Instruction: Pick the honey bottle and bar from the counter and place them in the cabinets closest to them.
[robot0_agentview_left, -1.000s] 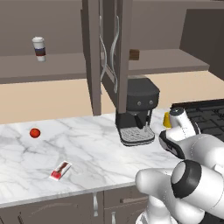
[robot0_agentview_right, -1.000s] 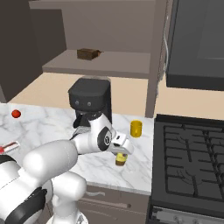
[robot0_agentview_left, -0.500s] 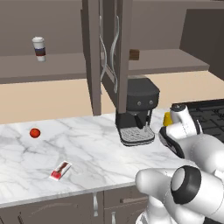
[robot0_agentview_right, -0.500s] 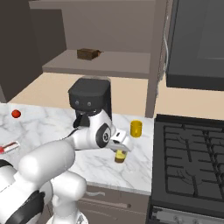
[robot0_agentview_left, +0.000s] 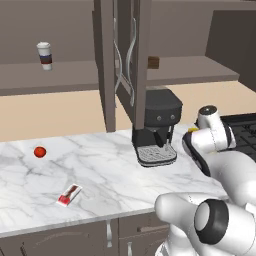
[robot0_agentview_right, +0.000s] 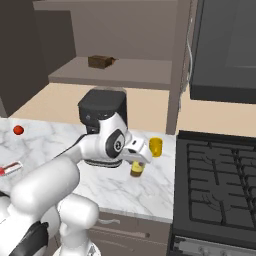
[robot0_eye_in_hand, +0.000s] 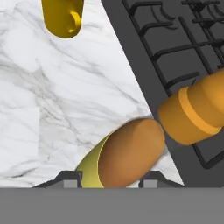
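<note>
- Right now I have the two-finger gripper closed on the small amber-yellow honey bottle with the orange cap, which is lifted off the white marble table just beside the black stove top, with the squat yellow mug a little behind it
- Through the hand camera the honey bottle's amber-brown body with its yellow label is between my two dark fingertips, one on each side, so the jaws are holding it
- Judging by its look, the bottle is rigid, light and smooth, so probably slippery; the narrow neck gives little to grip and I am holding it lower, on the wider yellow body, so it does not pivot or squirt out
- It is tall for its base, so a sideways nudge from one finger could tip it once it is set down; for now it is gripped and being lifted
- An orange cylinder shows right beside the amber body in the hand camera; it is the bottle's own cap
- Still untouched, the flat red-and-white snack bar lies far off on the table near the small red ball; thin and crinkly, it will need a pinch across its narrow width
- Open dark grey-brown wall cabinets hang above the black coffee machine
</note>
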